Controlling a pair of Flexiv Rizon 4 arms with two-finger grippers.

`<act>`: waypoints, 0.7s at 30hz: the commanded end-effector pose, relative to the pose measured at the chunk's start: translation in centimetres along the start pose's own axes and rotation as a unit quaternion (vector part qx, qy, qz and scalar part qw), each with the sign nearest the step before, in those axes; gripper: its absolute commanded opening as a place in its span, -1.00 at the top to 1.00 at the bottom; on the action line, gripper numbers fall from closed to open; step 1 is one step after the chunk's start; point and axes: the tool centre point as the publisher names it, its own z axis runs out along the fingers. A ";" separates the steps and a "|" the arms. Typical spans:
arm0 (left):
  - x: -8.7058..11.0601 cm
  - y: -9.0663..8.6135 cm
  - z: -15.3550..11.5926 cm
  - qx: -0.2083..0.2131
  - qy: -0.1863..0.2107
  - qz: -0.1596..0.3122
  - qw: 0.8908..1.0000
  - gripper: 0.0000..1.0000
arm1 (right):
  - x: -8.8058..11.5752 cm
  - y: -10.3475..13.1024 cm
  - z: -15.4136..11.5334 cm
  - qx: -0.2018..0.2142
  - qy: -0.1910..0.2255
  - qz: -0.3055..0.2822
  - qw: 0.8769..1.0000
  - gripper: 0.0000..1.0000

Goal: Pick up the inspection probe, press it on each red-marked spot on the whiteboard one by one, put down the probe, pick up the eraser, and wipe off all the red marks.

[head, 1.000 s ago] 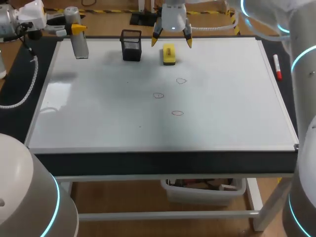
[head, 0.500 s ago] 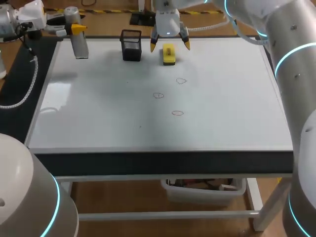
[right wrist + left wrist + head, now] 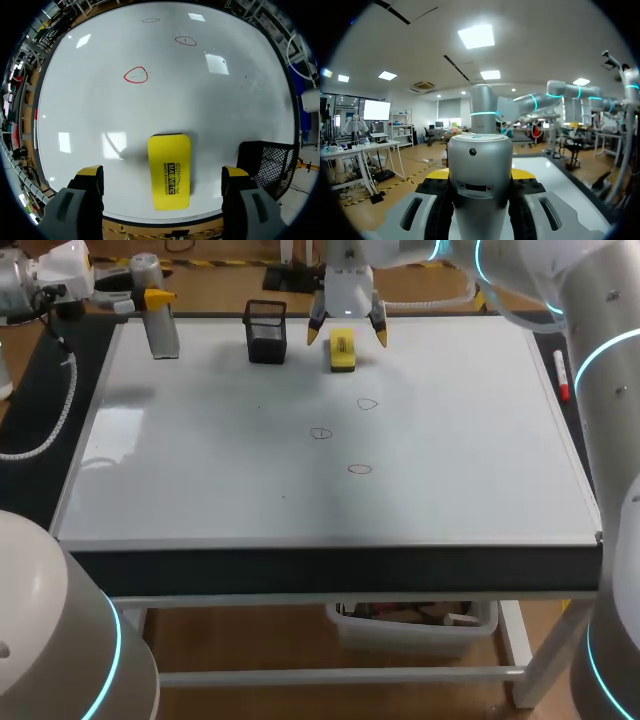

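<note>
The whiteboard point(image 3: 200, 470) lies flat on the surface and covers almost all of it. The yellow eraser point(image 3: 342, 350) lies on the board near its far edge, and the right arm's jaws stand over it. In the right wrist view the jaws are open: the eraser point(image 3: 169, 171) is between the two yellow tips point(image 3: 90, 172), with a clear gap on each side, so neither tip touches it. How high the tips are above the board I cannot tell.

Just beside the eraser, toward the left arm's side, stands a black mesh cup point(image 3: 266, 331).

Three small red circles are on the board, all unwiped. The first point(image 3: 367, 404) is nearest to the eraser, the second point(image 3: 321, 433) is a little nearer to the front, and the third point(image 3: 359, 469) is the nearest to the front edge.

The left arm is at the far left corner of the board. Its jaws are closed on the probe point(image 3: 162, 332), a grey cylinder that is upright at that corner. In the left wrist view the probe point(image 3: 480, 185) fills the space between the two fingers, which press on it from both sides.

A red marker point(image 3: 562, 375) lies just beside the board's right edge.
</note>
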 end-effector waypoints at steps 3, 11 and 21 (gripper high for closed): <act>0.2 -0.2 0.1 -0.001 -0.003 0.001 1.000 1.00 | -0.6 -2.8 1.7 -0.065 -0.001 -0.001 0.998 -1.00; 0.2 -0.2 0.1 -0.001 -0.003 0.001 1.000 1.00 | -0.9 -3.6 1.6 -0.074 0.000 -0.004 0.997 -1.00; 0.2 -0.2 0.1 -0.001 -0.003 0.001 1.000 1.00 | -1.0 -4.3 1.6 -0.084 0.000 -0.007 0.996 -1.00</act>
